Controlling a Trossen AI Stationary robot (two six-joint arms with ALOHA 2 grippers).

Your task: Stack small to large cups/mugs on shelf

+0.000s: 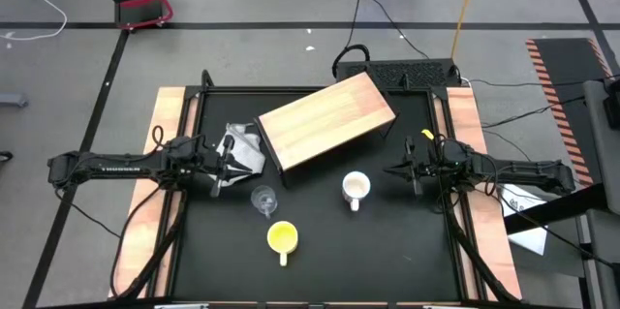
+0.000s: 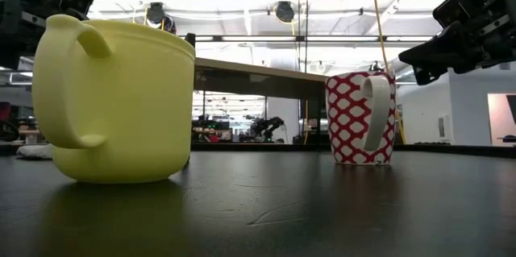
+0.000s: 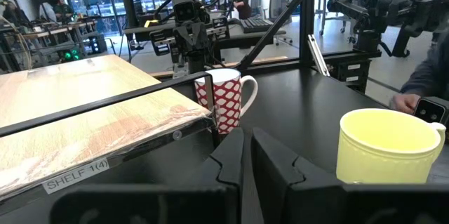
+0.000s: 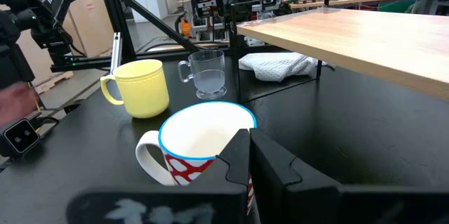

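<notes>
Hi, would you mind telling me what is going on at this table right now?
Nothing is being handled at the moment. The small clear glass cup, the yellow mug and the white mug with the red pattern all stand on the black tabletop, in front of the wood-topped shelf, which has no cup on it yet. The left tool waits shut beside a white-grey cloth, and the right tool waits shut and empty near the white mug.

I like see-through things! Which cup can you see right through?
The small glass cup, standing between the yellow mug and the shelf. The third, the red-patterned mug, is solid too.
</notes>
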